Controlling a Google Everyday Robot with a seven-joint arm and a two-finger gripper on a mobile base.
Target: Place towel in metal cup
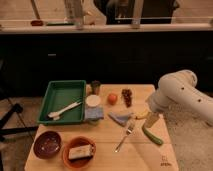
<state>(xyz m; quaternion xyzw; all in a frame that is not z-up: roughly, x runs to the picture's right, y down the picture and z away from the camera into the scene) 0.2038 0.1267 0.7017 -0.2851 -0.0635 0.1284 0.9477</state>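
Observation:
A small dark metal cup (pixel 95 86) stands upright at the back of the wooden table (pixel 107 150), just right of the green tray. A folded blue towel (pixel 93 114) lies flat in front of a white cup (pixel 93 101). A second, crumpled blue-grey cloth (pixel 120 118) lies at the table's middle. My white arm (pixel 182 95) comes in from the right. Its gripper (pixel 152 120) hangs over the table's right side, near the banana and well right of both cloths and the metal cup.
The green tray (pixel 55 90) holds a white utensil (pixel 65 109). An orange (pixel 113 98), dark grapes (pixel 127 95), a banana (pixel 141 115), a fork (pixel 125 138) and a green vegetable (pixel 152 135) lie around the middle and right. A dark bowl (pixel 47 144) and an orange bowl (pixel 79 151) sit at the front left.

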